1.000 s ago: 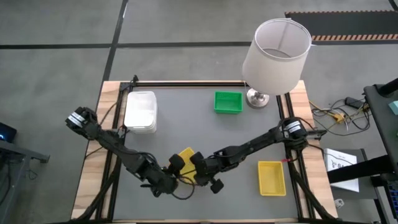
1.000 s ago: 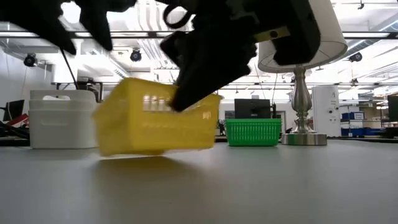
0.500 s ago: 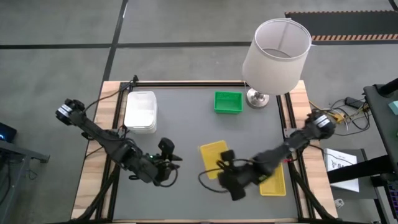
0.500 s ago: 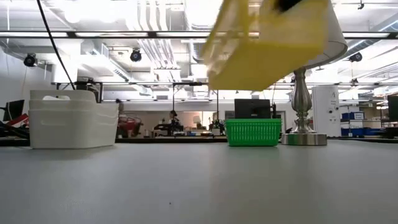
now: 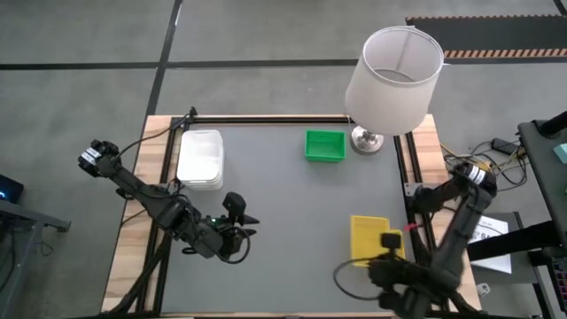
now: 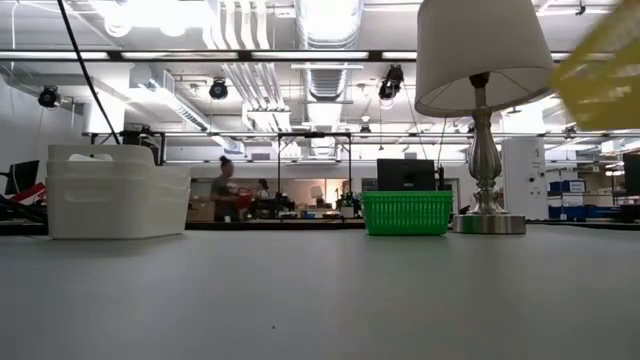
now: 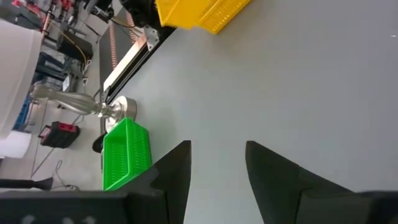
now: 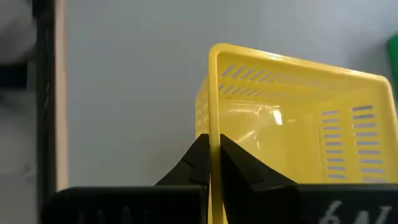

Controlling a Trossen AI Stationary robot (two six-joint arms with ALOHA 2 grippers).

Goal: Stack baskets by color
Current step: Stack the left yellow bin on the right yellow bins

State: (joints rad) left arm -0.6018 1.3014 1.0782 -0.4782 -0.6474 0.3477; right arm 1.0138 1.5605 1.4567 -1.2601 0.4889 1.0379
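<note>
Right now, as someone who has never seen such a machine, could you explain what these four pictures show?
It is a robot with two dark arms at a table. One picture looks down from above, one looks level across the tabletop, and two come from cameras on the wrists. The right gripper is shut on the rim of a yellow basket at the table's right side. The left gripper is open and empty. Also there: a white basket stack, a green basket and a lamp.
</note>
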